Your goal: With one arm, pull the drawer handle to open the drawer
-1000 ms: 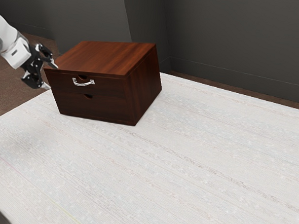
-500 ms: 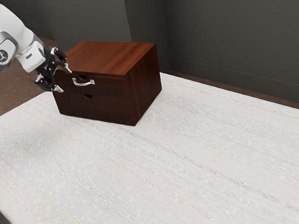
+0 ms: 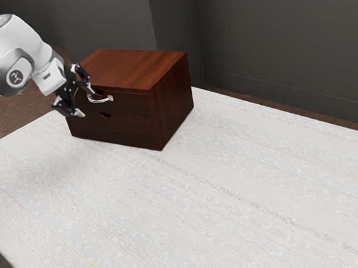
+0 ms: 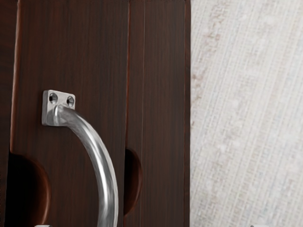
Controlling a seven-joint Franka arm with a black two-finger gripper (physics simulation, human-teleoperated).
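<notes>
Wide-open tool (image 3: 83, 94) noted at the end of the handle (image 3: 101, 97), nothing gripped. The drawer (image 3: 123, 101) is seen flush with the cabinet (image 3: 134, 67) on the bench (image 3: 223, 203).

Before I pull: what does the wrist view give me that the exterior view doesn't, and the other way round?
Wrist view: the mounting plate with its two screws, and a scooped recess in the drawer front. Exterior view: the open claw at the handle, the white arm, the whole cabinet and its top. Both: that silver handle, the dark wood, the pale table.
</notes>
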